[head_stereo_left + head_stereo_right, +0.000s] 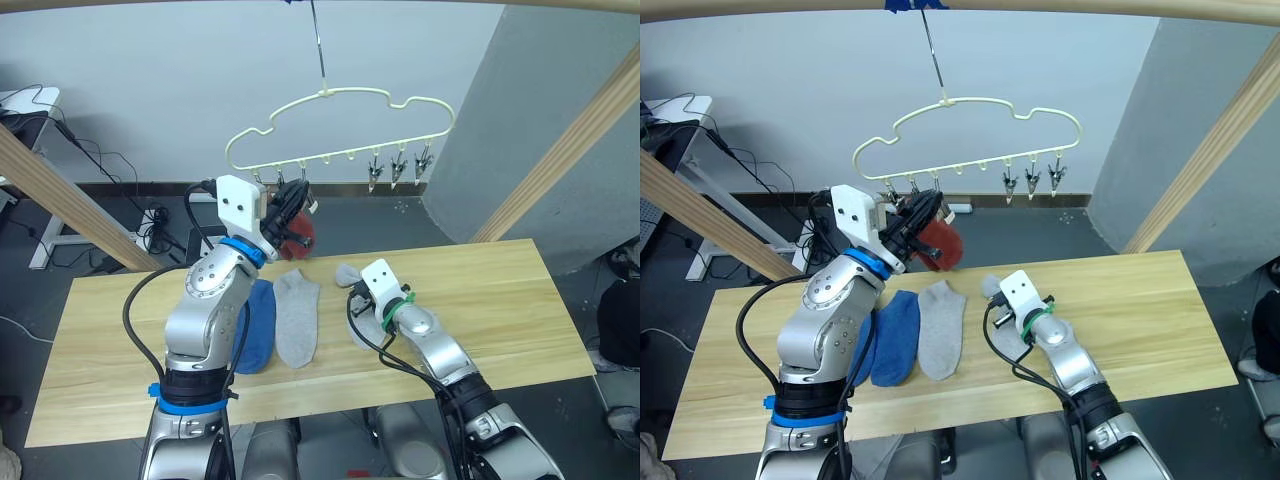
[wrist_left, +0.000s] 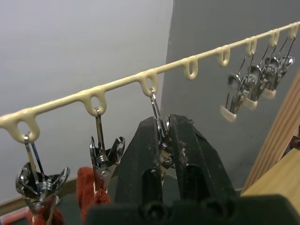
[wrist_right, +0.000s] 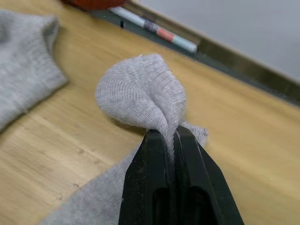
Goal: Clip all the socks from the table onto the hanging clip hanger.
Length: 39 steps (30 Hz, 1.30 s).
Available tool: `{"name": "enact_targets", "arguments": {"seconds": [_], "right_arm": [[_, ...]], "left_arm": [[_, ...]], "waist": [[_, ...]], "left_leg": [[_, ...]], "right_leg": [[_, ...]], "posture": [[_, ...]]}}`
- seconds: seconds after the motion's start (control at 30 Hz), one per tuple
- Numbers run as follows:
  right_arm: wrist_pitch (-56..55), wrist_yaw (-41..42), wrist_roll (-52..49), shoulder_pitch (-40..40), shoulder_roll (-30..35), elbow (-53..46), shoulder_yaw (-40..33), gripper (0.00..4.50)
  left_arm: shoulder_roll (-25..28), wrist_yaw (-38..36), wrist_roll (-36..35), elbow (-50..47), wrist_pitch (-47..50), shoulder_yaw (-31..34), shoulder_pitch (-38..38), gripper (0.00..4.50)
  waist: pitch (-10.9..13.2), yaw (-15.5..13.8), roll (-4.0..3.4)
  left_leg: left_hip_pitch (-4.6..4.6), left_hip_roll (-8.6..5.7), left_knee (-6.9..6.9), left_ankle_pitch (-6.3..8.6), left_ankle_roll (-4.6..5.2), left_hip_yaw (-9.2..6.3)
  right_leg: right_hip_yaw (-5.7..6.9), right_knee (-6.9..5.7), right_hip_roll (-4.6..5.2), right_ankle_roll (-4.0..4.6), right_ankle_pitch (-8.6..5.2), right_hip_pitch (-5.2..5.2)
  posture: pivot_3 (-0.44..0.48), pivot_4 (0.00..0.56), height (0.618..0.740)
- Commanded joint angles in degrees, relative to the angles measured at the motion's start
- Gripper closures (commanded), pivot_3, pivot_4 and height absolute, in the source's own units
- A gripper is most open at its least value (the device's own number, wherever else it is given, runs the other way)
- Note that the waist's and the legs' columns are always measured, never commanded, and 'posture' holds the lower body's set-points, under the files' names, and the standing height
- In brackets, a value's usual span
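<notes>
Up at the pale yellow wavy wire clip hanger (image 1: pixel 340 125), the left gripper (image 2: pixel 165 140) pinches a small metal clip (image 2: pixel 158 123), third along the row, beside hanging rust red socks (image 1: pixel 940 243). Down on the light wooden plank table (image 1: pixel 480 330), the right gripper (image 3: pixel 171 136) clamps a bunched light grey sock (image 3: pixel 140 93) (blue sock (image 1: pixel 258 325) and flat grey sock (image 1: pixel 297 318) lie alongside).

The two head views look forward and down from above, sharing the bench (image 1: pixel 500 300) in the lower frame and the hanger (image 1: pixel 340 130) at upper centre. The left wrist view sits close under the hanger's clips (image 2: pixel 159 122); the right wrist view looks closely at a grey sock (image 3: pixel 140 93) on the bench.
</notes>
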<state>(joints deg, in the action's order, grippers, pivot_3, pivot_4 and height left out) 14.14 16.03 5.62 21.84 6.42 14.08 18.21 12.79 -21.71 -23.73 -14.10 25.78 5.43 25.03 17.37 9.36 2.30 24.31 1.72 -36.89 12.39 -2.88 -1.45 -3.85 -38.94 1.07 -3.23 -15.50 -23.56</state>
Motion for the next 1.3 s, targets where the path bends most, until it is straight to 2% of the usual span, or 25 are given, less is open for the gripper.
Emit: {"name": "enact_targets", "arguments": {"seconds": [0.03,0.2,0.47,0.67,1.3], "right_arm": [[-5.9,2.7,0.1,0.3,0.3,-7.1,0.9,4.5],[-15.9,5.6,-3.1,0.4,-1.2,-10.9,-0.1,4.5],[-22.1,4.7,-4.2,1.4,-4.3,-9.6,-1.9,4.5],[-22.6,2.6,-3.5,2.4,-4.7,-7.3,-4.1,4.5],[-25.2,-0.7,-2.0,5.7,-7.2,-2.9,-4.2,4.5]], "left_arm": [[0.9,-0.8,-3.7,-3.4,2.1,1.5,1.6,4.47],[2.1,-0.9,-7.5,-4.0,6.0,2.6,2.7,4.47],[2.5,-0.7,-8.0,-3.7,6.1,2.2,2.7,4.47],[2.5,-0.7,-8.0,-3.6,6.0,2.3,2.5,4.47],[2.7,-0.1,-8.6,-4.7,7.6,1.9,1.6,4.47]], "waist": [[0.0,0.1,0.0],[0.0,0.1,0.0],[0.0,0.0,0.0],[0.0,0.0,0.0],[0.0,0.0,0.0]], "left_leg": [[0.0,0.0,0.0,0.0,0.0,-0.01],[0.0,0.0,0.0,0.0,0.0,0.0],[0.0,0.0,0.0,0.0,0.0,-0.02],[0.0,0.0,0.0,0.0,-0.01,-0.03],[0.0,0.0,-0.01,0.0,-0.01,-0.02]], "right_leg": [[0.0,0.0,0.0,0.0,0.0,0.0],[0.0,0.0,-0.01,0.0,0.0,0.0],[0.0,0.01,0.01,0.01,0.01,0.01],[0.02,0.0,0.01,0.02,0.01,0.01],[0.02,-0.03,0.03,0.03,0.02,0.01]], "posture": [[-0.231,0.277,0.74],[-0.234,0.276,0.74],[-0.241,0.27,0.74],[-0.237,0.263,0.74],[-0.231,0.265,0.74]]}}
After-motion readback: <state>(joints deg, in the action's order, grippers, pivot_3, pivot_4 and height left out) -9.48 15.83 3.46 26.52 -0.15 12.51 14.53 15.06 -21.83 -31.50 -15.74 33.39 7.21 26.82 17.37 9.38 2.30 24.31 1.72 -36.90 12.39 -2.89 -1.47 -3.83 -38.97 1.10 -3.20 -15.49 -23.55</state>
